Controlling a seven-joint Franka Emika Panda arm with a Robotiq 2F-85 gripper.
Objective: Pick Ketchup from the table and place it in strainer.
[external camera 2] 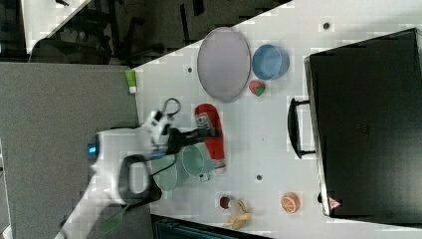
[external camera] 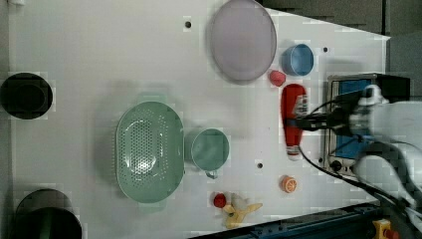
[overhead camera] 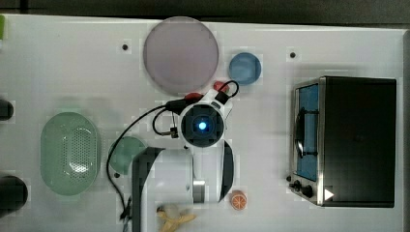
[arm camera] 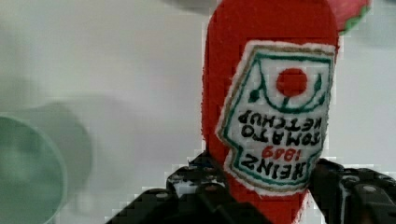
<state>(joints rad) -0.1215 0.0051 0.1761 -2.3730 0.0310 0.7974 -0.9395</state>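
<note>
The ketchup [external camera: 292, 102] is a slender red bottle with a white label, lying lengthwise with its white cap toward the left view's bottom. My gripper [external camera: 298, 121] reaches across its middle. In the wrist view the gripper [arm camera: 261, 179] has one black finger [arm camera: 196, 179] pressed on each side of the ketchup [arm camera: 261, 56], just below the label, so it is shut on it. From the top view the arm covers all but a red end of the ketchup [overhead camera: 194, 95]. The pale green oval strainer [external camera: 124, 144] stands apart at the left view's left, also seen as the strainer [overhead camera: 48, 145].
A pale green cup [external camera: 210, 149] sits between the strainer and the bottle. A greyish-pink plate [external camera: 242, 39], a blue bowl [external camera: 297, 59] and a strawberry [external camera: 276, 77] lie beyond the bottle's base. A toaster oven [overhead camera: 348, 140], an orange slice [external camera: 288, 183] and a banana [external camera: 241, 209] are nearby.
</note>
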